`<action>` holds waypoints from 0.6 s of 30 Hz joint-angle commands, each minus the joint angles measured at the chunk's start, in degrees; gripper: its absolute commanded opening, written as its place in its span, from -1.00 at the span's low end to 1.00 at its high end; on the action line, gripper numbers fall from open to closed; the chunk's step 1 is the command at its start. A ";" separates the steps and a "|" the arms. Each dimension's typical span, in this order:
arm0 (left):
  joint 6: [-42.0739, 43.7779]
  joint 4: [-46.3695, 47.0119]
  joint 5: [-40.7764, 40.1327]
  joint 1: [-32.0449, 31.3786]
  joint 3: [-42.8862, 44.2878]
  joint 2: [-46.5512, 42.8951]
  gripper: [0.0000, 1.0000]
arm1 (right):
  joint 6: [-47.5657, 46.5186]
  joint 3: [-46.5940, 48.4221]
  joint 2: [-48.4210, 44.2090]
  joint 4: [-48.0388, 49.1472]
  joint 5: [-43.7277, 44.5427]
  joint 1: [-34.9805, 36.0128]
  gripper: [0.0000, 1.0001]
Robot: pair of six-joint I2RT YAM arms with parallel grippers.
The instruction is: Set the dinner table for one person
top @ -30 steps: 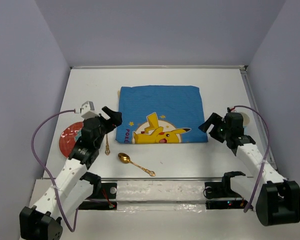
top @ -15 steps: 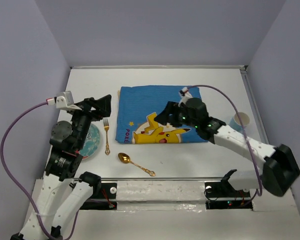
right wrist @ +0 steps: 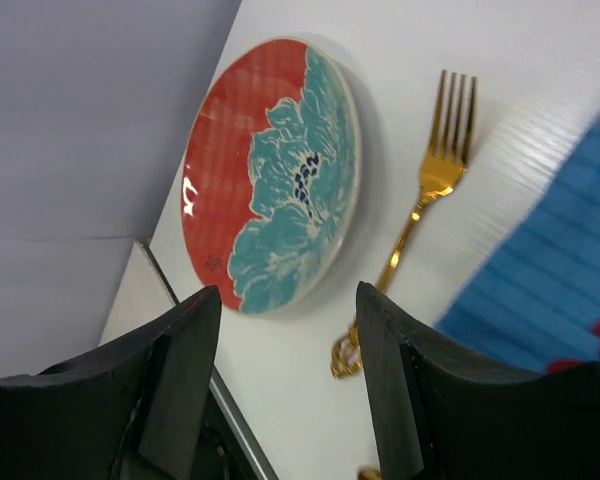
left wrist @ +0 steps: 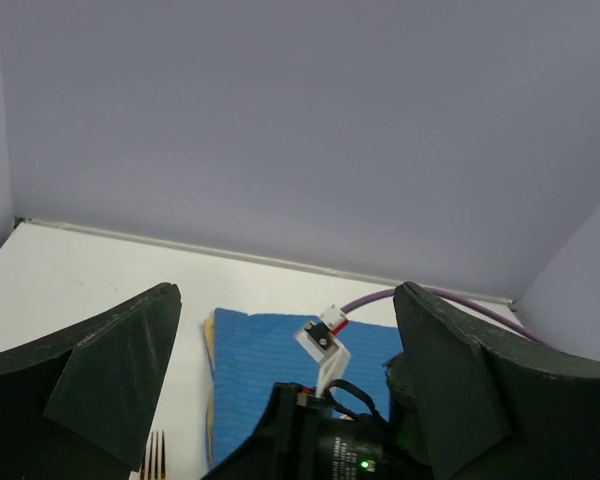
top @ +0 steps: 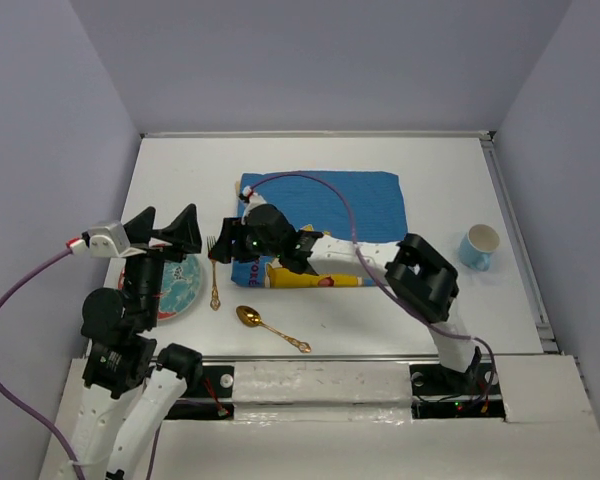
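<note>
The white dinner table [top: 440,180] holds a blue Pikachu placemat [top: 355,200] at its middle. A red and teal plate [top: 183,288] lies at the left, partly under my left arm. A gold fork [top: 213,272] lies between the plate and the placemat, and a gold spoon [top: 270,328] lies nearer the front. My left gripper [top: 167,222] is open and empty, raised above the plate. My right gripper [top: 225,243] is open and empty, reached across the placemat and hovering by the fork. The right wrist view shows the plate [right wrist: 270,175] and the fork [right wrist: 430,190] beyond its jaws.
A light blue cup [top: 478,243] stands on the table at the right. The right arm and its purple cable [top: 330,195] lie across the placemat. Purple-grey walls close the table on three sides. A metal rail [top: 320,358] runs along the front edge.
My right arm has swung from the right side across the placemat to the fork. My left arm has lifted and drawn back, uncovering the right side of the plate.
</note>
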 commanded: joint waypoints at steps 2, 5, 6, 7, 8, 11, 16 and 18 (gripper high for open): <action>0.61 4.94 -1.53 0.56 -3.51 -2.91 0.98 | 0.78 11.42 9.47 1.76 1.02 3.06 0.22; 0.08 5.83 0.23 1.53 -4.92 -3.27 0.98 | -0.02 17.91 14.93 -0.96 2.16 4.21 0.22; -0.01 5.74 0.58 1.53 -4.84 -3.18 0.98 | 0.51 19.24 16.94 -2.36 2.16 4.21 0.22; -0.01 5.74 0.67 1.53 -4.84 -3.36 0.98 | 0.51 20.21 16.96 -2.38 2.16 4.21 0.22; -0.01 5.82 0.76 1.44 -4.92 -3.62 0.98 | 0.77 21.27 18.18 -2.55 2.34 4.21 0.22; 0.34 5.83 1.72 1.18 -5.10 -4.41 0.98 | 0.78 22.94 19.50 -3.87 3.04 4.21 0.22; 0.34 5.91 2.52 1.18 -5.10 -4.85 0.98 | 2.09 24.27 21.18 -6.24 3.92 4.74 0.22; 0.43 5.83 2.26 1.18 -5.10 -5.03 0.98 | 2.36 24.26 21.88 -6.33 4.01 4.74 0.22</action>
